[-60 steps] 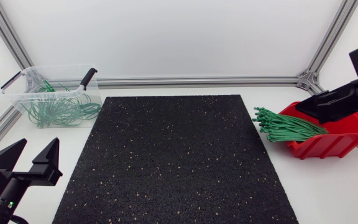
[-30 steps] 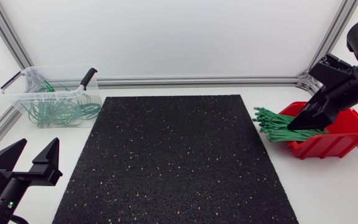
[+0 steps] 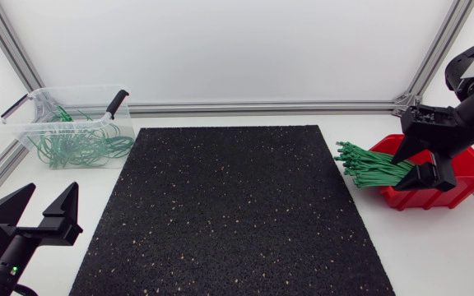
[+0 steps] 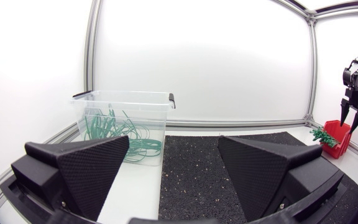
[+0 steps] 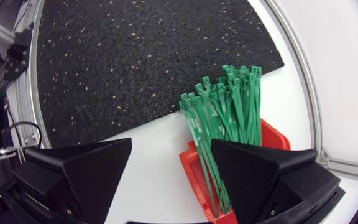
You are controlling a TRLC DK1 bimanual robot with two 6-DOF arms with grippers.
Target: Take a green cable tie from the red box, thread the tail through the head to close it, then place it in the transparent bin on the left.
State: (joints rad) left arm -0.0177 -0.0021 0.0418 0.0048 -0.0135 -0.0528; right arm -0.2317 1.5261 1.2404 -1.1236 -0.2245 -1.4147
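Note:
The red box [image 3: 466, 187] stands at the table's right, with a bundle of green cable ties [image 3: 373, 168] sticking out of it toward the black mat [image 3: 229, 205]. My right gripper [image 3: 416, 164] hangs open just above the box's near end, pointing down at the ties. In the right wrist view the ties [image 5: 225, 115] and the red box [image 5: 194, 168] lie below the open right gripper [image 5: 169, 180], nothing held. The transparent bin [image 3: 31, 103] at the back left holds several closed green ties. My left gripper [image 3: 38, 215] rests open at the front left, empty.
An aluminium frame rail [image 3: 262, 107] runs along the table's back edge, with slanted struts at both back corners. In the left wrist view the bin [image 4: 126, 121] stands ahead of the left gripper [image 4: 173, 180], and the red box [image 4: 337, 134] is far off across the mat.
My right arm has swung down over the red box and turned its gripper to point at the ties. The left arm has not moved.

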